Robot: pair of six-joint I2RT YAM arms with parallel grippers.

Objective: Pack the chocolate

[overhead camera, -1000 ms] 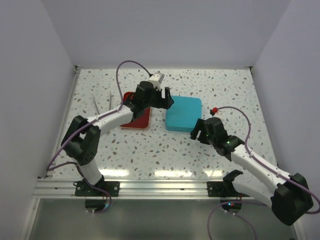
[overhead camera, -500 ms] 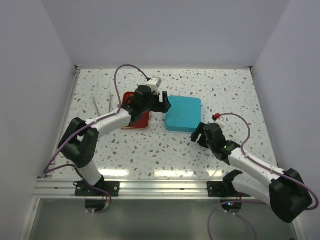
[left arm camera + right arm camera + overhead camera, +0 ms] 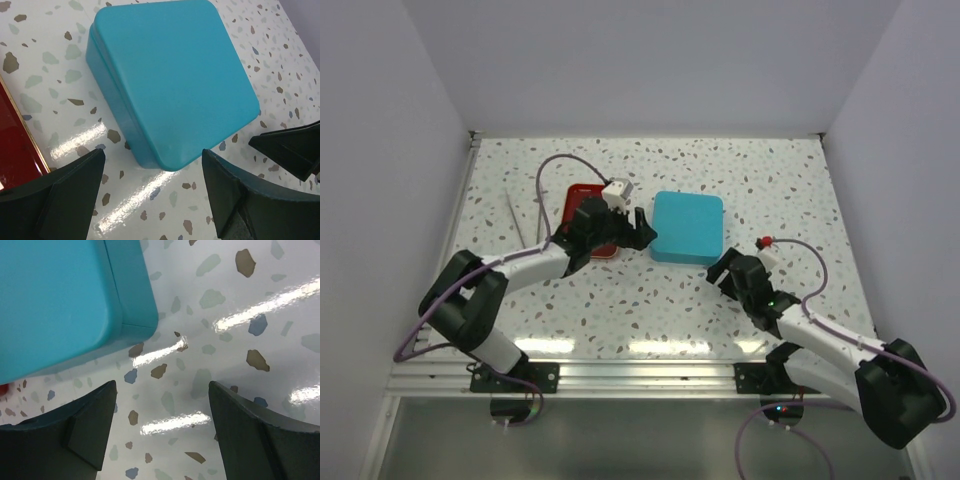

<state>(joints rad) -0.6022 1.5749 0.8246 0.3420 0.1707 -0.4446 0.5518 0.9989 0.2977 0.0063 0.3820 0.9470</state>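
Teal tin [image 3: 175, 85] fills wrist views; tray [image 3: 578, 200] shows mostly overhead; all fingers [image 3: 70, 195] open.

I log a teal tin [image 3: 170, 85] ahead of my left pincer [image 3: 152, 200]: smooth, soft satin sheen. Red tray [image 3: 15, 150] beside one finger: glossy, gold-edged. Table [image 3: 225, 305] under my right pincer [image 3: 160, 432]: speckled, highly glossy. Fingers [image 3: 65, 195]: matt, dark, plastic-looking.

We see a bright, evenly lit scene. Light from overhead leaves long white streaks of glare on the glossy speckled bench [image 3: 650, 300] near its front edge, and similar streaks appear in both wrist views. Shadows on it are soft and faint. The teal tin [image 3: 175, 85] looks sharp, with a mild sheen. The dark jaws at the bottom of the wrist views are slightly soft.
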